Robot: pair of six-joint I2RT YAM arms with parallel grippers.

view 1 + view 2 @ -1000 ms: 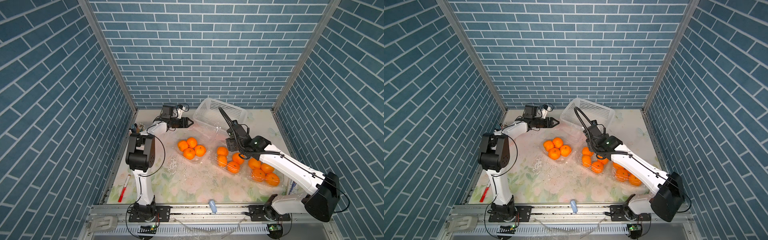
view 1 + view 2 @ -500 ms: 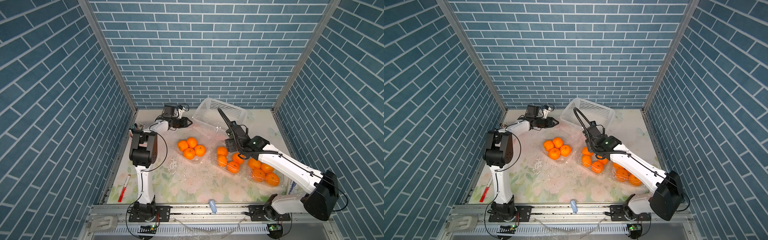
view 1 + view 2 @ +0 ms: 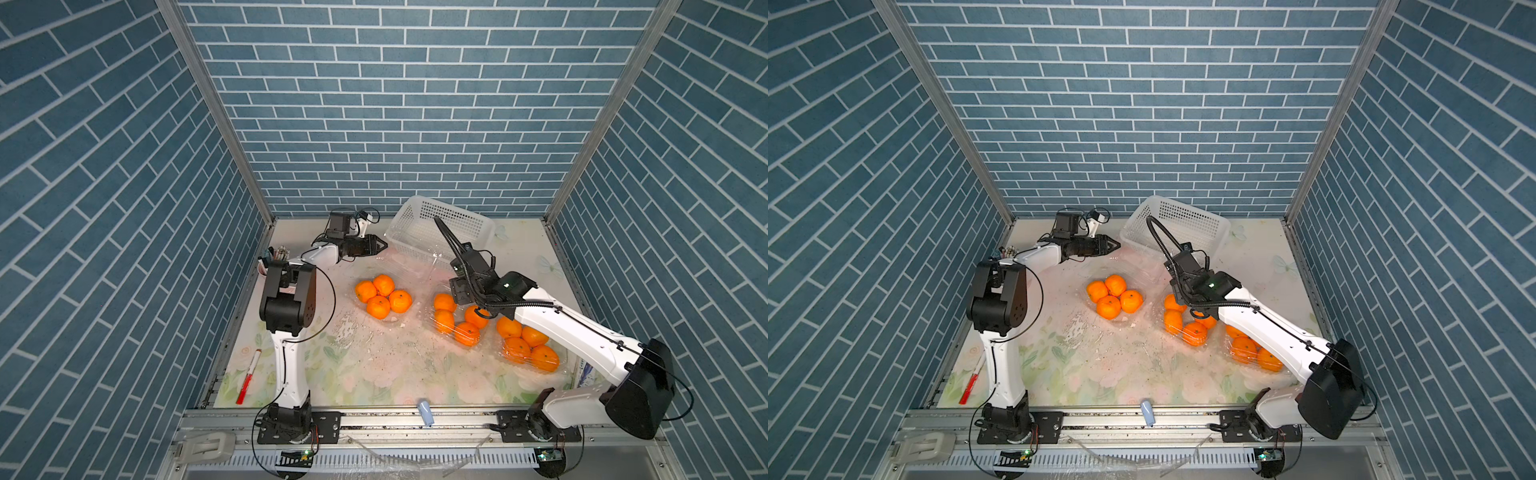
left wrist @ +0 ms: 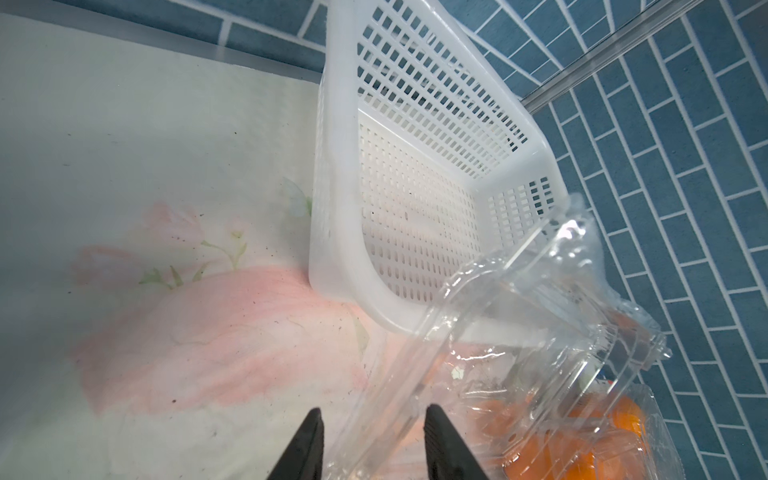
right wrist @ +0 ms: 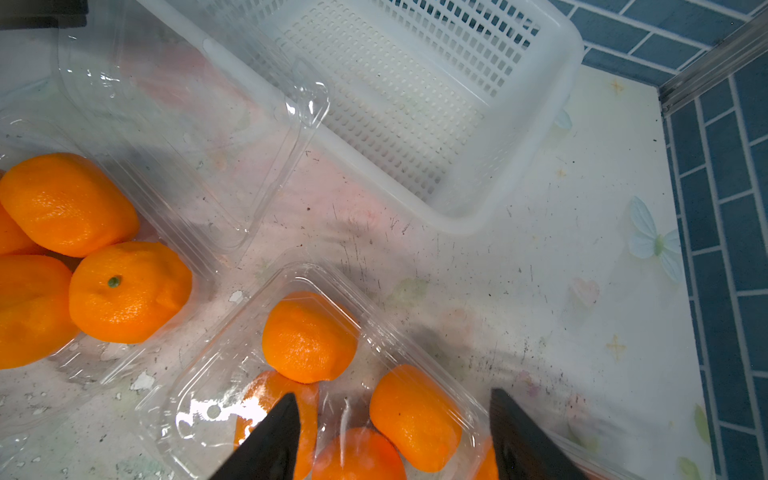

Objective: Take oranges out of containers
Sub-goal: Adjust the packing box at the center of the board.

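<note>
Three clear containers hold oranges. The left container's lid (image 3: 409,259) lies open toward the basket, baring its oranges (image 3: 383,295) (image 3: 1115,297). My left gripper (image 3: 380,245) (image 4: 372,411) is at that lid; its fingers stand apart with the thin lid edge (image 4: 386,399) between them. The middle container (image 5: 216,374) looks lidded over its oranges (image 3: 457,318) (image 5: 309,336). My right gripper (image 3: 455,293) (image 5: 392,392) hovers open just above it. The right container's oranges (image 3: 524,345) lie under my right forearm.
A white perforated basket (image 3: 451,220) (image 4: 332,187) (image 5: 519,145) stands at the back, touching the open lid. A cup of pens (image 3: 270,257) sits by the left arm. A red marker (image 3: 248,376) lies front left. A small blue object (image 3: 424,411) rests on the front rail.
The left gripper's jaws have narrowed around the open lid's edge, and the arm shifted slightly toward the basket. The right gripper barely moved.
</note>
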